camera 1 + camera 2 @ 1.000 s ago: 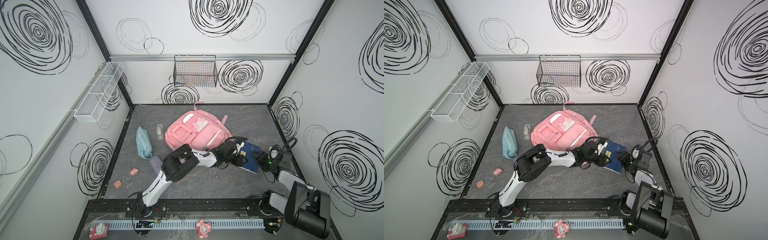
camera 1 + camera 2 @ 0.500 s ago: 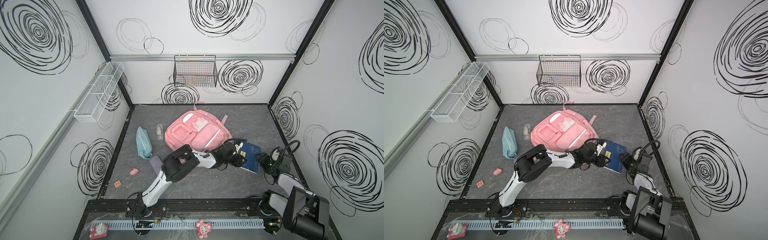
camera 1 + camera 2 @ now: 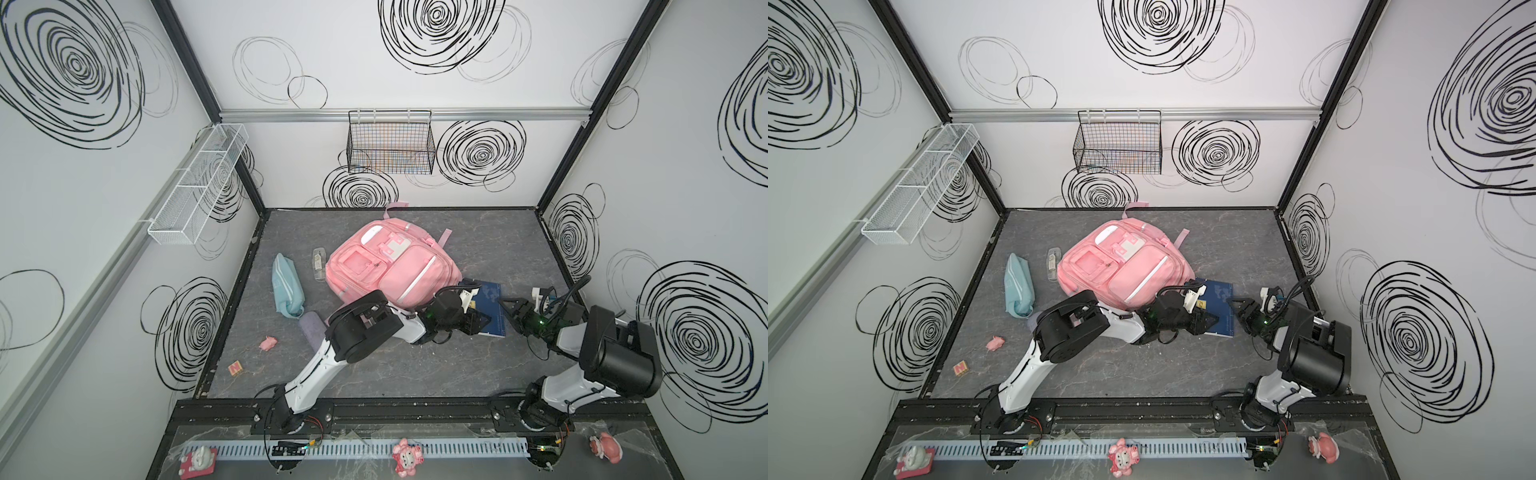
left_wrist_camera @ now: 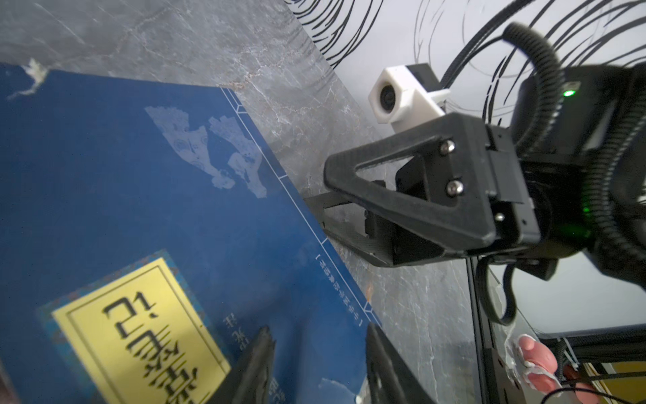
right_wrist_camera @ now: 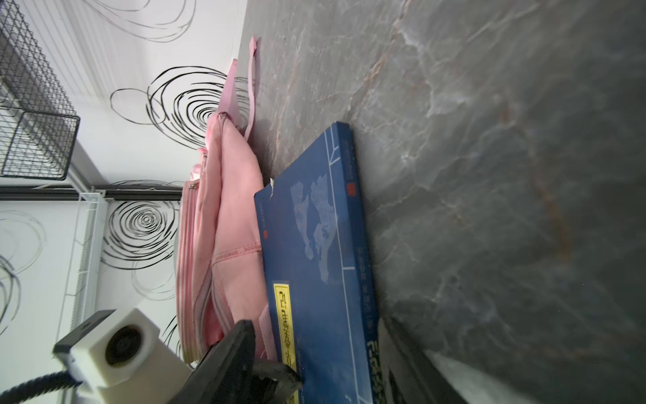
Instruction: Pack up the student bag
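Grey marbled worktop: left jaws hang spread over the flat dark-blue, yellow-labelled book; right jaws, spread, straddle its edge. Against it lies the large pink fabric student bag. Packing looks barely begun; teal zip pouch lies outside.

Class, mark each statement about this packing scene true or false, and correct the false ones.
1. The blue book is inside the student bag. False: it lies on the table beside the bag.
2. The teal pouch and the book lie on opposite sides of the bag. True.
3. Both the left gripper and the right gripper are at the book. True.
4. The black wire basket stands on the table. False: it hangs on the back wall.
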